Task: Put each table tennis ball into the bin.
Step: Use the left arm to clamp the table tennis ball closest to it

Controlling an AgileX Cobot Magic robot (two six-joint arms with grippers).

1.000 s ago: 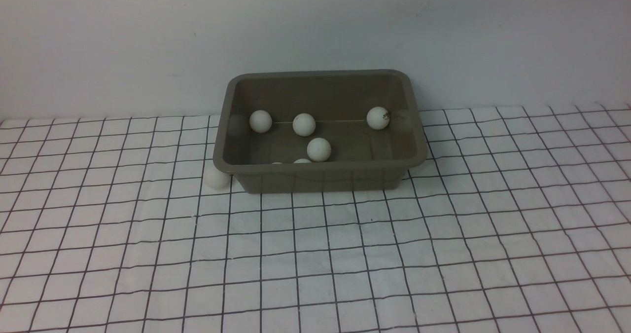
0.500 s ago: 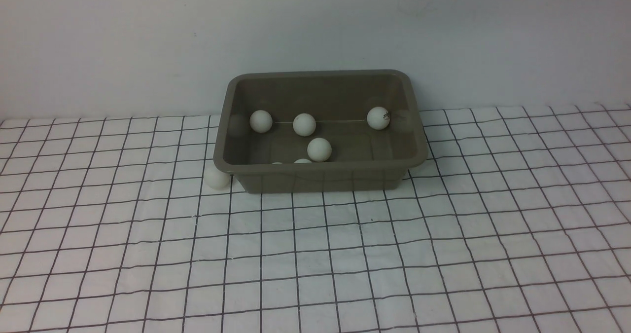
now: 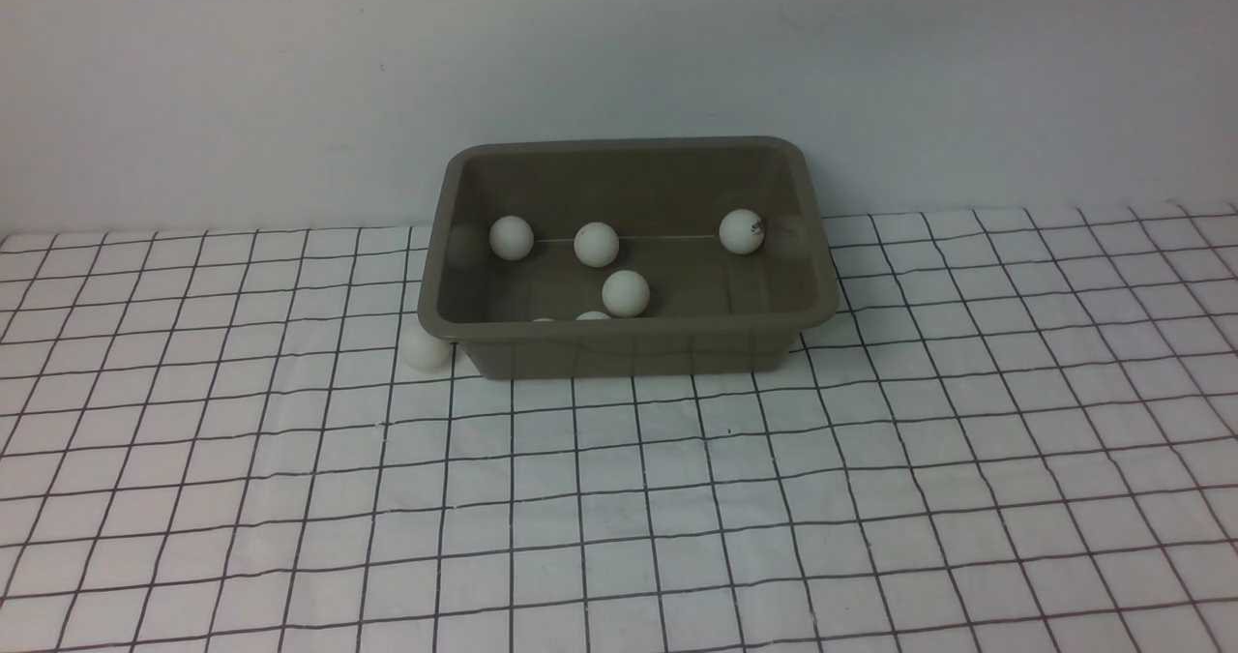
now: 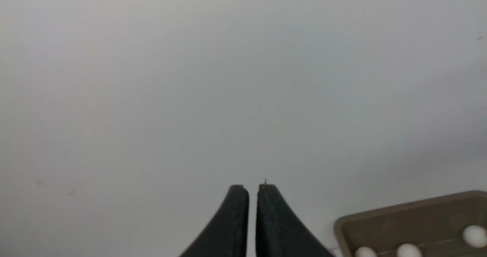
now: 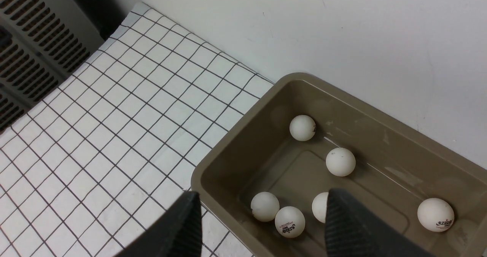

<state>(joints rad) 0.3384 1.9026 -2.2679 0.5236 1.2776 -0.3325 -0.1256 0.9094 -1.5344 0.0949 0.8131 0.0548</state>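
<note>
No print reads cleanly. In the right wrist view, the ball at the right end (image 5: 435,214) of the bin (image 5: 243,154) has a dark logo w/ a red line beneath. It's poss. a brand name, but the letters are too small to make out. The ball by the near wall (image 5: 290,221) has similar dark-and-red print, also illegible. The ball at the left end (image 5: 302,127) shows just a dark speck.

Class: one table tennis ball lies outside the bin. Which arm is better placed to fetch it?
Probably left: the table tennis ball lies by the bin's left front corner, on that arm's side. The left gripper is shut and must open.
</note>
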